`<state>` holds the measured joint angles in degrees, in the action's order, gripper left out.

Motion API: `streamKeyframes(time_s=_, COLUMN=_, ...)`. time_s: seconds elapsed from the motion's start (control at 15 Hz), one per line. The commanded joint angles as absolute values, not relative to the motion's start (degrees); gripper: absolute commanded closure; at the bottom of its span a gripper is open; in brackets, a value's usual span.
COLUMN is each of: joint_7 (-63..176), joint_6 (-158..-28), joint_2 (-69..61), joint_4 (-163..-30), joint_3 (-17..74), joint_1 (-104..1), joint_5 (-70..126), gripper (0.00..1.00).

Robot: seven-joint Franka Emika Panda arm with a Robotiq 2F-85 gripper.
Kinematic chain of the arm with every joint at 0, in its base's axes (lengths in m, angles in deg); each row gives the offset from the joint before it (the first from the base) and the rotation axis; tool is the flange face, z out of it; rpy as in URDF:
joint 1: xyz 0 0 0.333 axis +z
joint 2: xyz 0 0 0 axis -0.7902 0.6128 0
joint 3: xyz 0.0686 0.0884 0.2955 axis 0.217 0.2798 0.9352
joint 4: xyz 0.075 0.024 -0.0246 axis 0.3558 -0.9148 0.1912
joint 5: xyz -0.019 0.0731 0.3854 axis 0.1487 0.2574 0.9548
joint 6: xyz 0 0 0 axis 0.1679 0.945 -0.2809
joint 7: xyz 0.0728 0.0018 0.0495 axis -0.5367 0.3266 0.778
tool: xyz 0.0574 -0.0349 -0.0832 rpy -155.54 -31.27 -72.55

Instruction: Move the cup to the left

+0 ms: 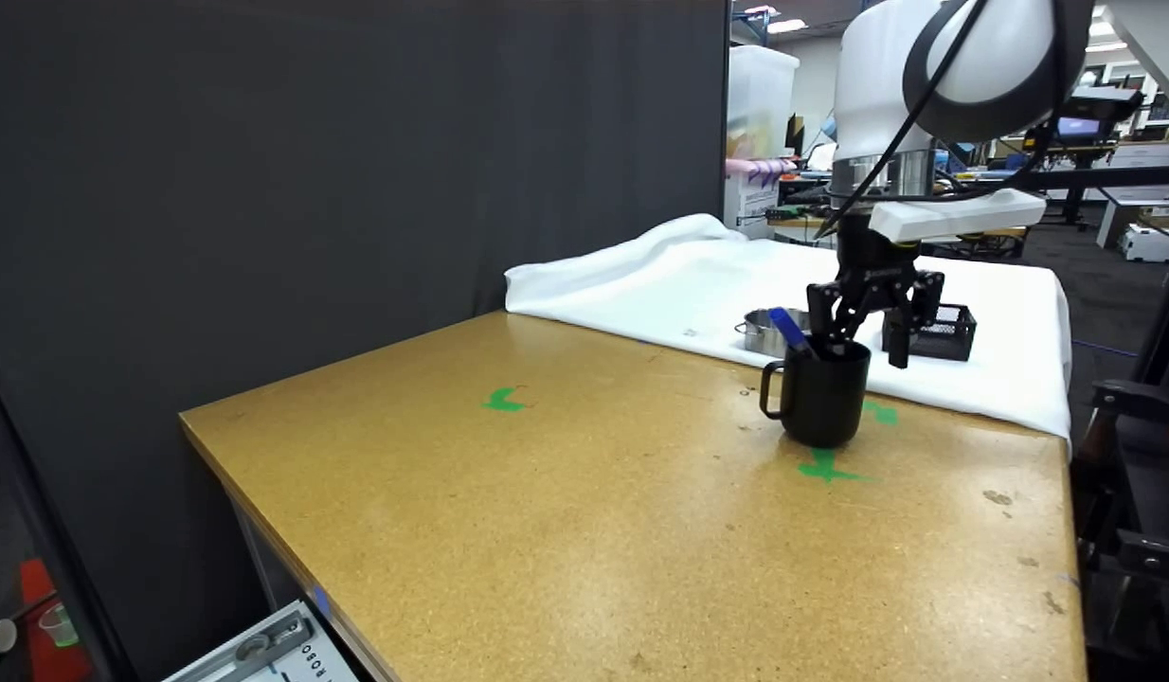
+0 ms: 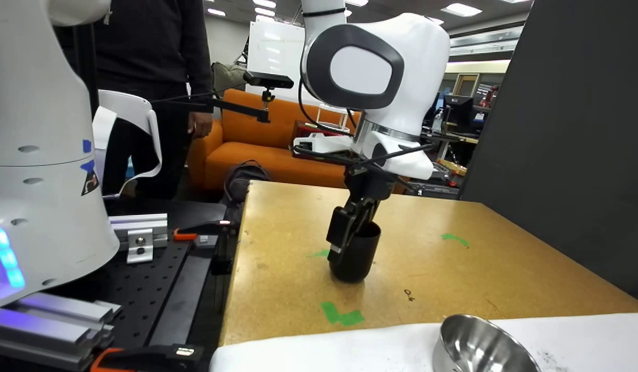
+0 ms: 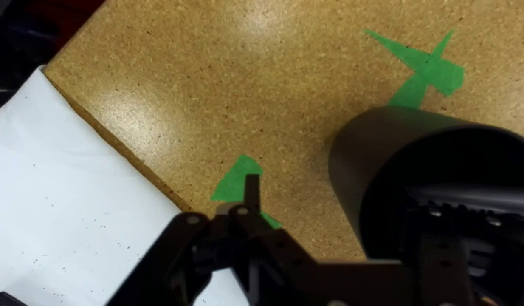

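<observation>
The black cup (image 1: 821, 403) stands on the wooden table near the white cloth, its loop handle to one side, with a blue pen-like item (image 1: 790, 330) sticking out. It also shows in an exterior view (image 2: 361, 258) and in the wrist view (image 3: 364, 153). My gripper (image 1: 866, 352) is low over the cup with its fingers spread; it also shows in an exterior view (image 2: 351, 238). In the wrist view, the gripper (image 3: 342, 202) has one finger inside the cup mouth and the other outside, apart from the cup wall. The inside fingertip is dark and hard to make out.
Behind the cup, a white cloth (image 1: 641, 284) bears a metal pot (image 1: 763, 333) and a black mesh basket (image 1: 954, 332). The pot also shows in an exterior view (image 2: 479, 346). Green tape marks lie on the table (image 1: 594, 493). A dark panel (image 1: 357, 189) borders the table.
</observation>
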<state>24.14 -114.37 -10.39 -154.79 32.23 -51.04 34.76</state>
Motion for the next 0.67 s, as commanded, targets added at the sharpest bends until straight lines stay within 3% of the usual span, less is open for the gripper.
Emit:
streamKeyframes(time_s=0.0, joint_7=24.2, joint_6=-115.7, joint_2=-9.1, joint_4=-153.9, joint_3=30.6, joint_1=-49.4, joint_5=33.8, gripper=0.62)
streamKeyframes(time_s=0.27, joint_7=23.8, joint_6=-115.9, joint_2=-8.6, joint_4=-153.5, joint_3=30.1, joint_1=-48.2, joint_5=33.2, gripper=0.9)
streamKeyframes(time_s=0.4, joint_7=23.8, joint_6=-116.1, joint_2=-8.5, joint_4=-153.4, joint_3=30.0, joint_1=-47.6, joint_5=33.1, gripper=1.0)
streamKeyframes(time_s=0.6, joint_7=24.0, joint_6=-116.6, joint_2=-8.7, joint_4=-153.1, joint_3=30.0, joint_1=-47.1, joint_5=33.1, gripper=0.99)
